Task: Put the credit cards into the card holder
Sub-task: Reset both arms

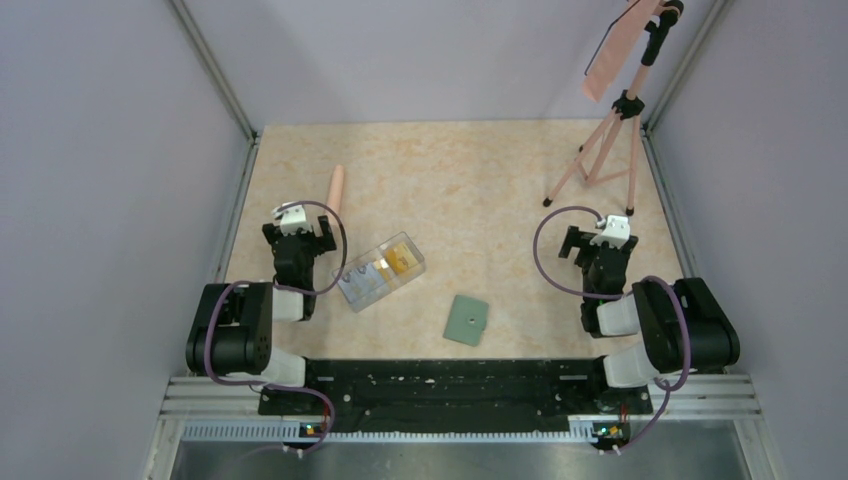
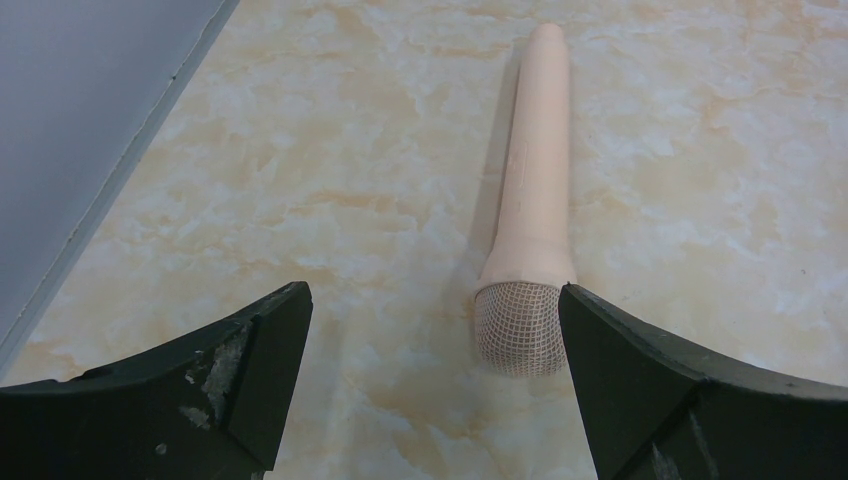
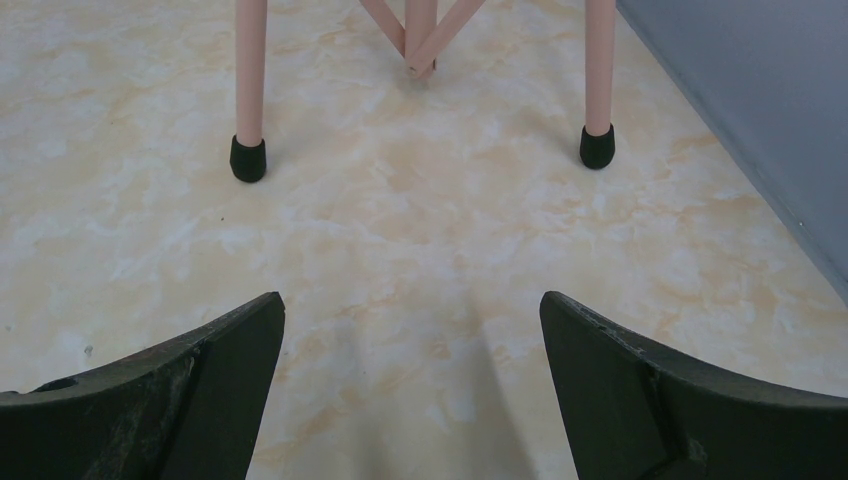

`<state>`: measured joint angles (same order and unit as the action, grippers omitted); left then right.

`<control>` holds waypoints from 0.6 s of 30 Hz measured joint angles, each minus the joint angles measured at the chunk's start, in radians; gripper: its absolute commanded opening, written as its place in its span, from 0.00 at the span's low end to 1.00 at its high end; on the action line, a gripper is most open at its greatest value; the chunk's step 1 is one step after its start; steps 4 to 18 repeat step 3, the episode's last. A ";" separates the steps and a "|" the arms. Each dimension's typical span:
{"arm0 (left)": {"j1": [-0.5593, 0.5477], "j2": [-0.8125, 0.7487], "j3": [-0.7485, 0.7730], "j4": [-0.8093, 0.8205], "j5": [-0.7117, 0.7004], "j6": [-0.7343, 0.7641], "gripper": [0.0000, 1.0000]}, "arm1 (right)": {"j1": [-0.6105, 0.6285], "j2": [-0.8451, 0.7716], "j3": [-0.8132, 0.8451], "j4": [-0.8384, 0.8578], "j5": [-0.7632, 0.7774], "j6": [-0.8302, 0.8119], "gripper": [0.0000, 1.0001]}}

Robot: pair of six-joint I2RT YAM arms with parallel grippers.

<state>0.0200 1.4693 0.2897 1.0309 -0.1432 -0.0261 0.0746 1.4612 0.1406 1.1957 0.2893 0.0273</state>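
The credit cards (image 1: 383,271), yellow-orange and pale ones, lie inside a clear plastic box (image 1: 402,245) left of the table's middle. The card holder (image 1: 467,320), a flat muted-green square, lies shut near the front edge, apart from the box. My left gripper (image 1: 303,228) (image 2: 432,300) stands open just left of the box, nothing between its fingers. My right gripper (image 1: 592,240) (image 3: 410,300) is open over bare table at the right, well away from the card holder. Neither wrist view shows the cards or the holder.
A pink microphone (image 2: 532,190) lies on the table ahead of my left gripper, its mesh head (image 2: 518,325) close to the right finger. A pink tripod (image 1: 600,150) stands at the back right, its black feet (image 3: 248,158) ahead of my right gripper. Grey walls enclose the table.
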 measured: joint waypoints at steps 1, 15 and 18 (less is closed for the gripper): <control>0.000 0.000 0.000 0.000 0.000 0.000 0.99 | 0.000 0.000 0.000 0.000 0.000 0.000 0.99; 0.000 0.000 0.000 0.000 0.000 0.000 0.99 | 0.000 0.000 0.000 0.000 0.000 0.000 0.99; 0.000 0.000 0.000 0.000 0.000 0.000 0.99 | 0.000 0.000 0.000 0.000 0.000 0.000 0.99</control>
